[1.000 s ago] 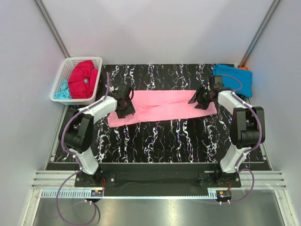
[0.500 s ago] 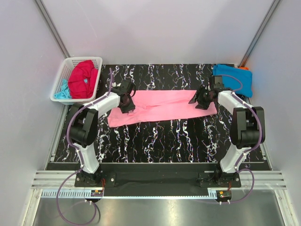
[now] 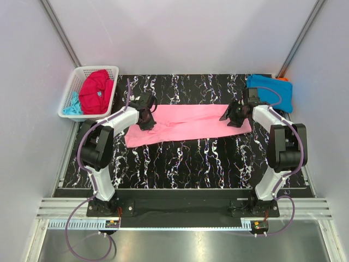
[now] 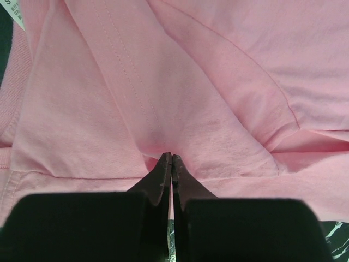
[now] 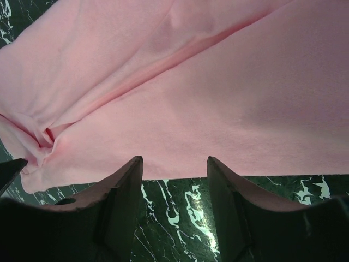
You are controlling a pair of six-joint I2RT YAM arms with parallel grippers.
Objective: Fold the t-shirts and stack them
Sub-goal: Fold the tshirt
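A light pink t-shirt [image 3: 188, 123] lies folded into a long band across the black marbled table. My left gripper [image 3: 146, 117] is at its left end. In the left wrist view that gripper [image 4: 172, 158] is shut, and the pink t-shirt [image 4: 163, 82] puckers where a fold is pinched at the tips. My right gripper [image 3: 232, 115] is at the shirt's right end. It [image 5: 174, 164] stands open, its fingertips just reaching the hem of the pink t-shirt [image 5: 191, 98], with bare table between them.
A bright blue t-shirt [image 3: 270, 91] lies folded at the back right corner, an orange one [image 3: 282, 79] peeking out behind it. The white lattice basket [image 3: 76, 76] at the back left holds a crimson red t-shirt [image 3: 96, 91] and a pale aqua one [image 3: 71, 106].
My left gripper has shifted a little towards the far side of the shirt's left end and closed on the cloth. The right arm has stayed put.
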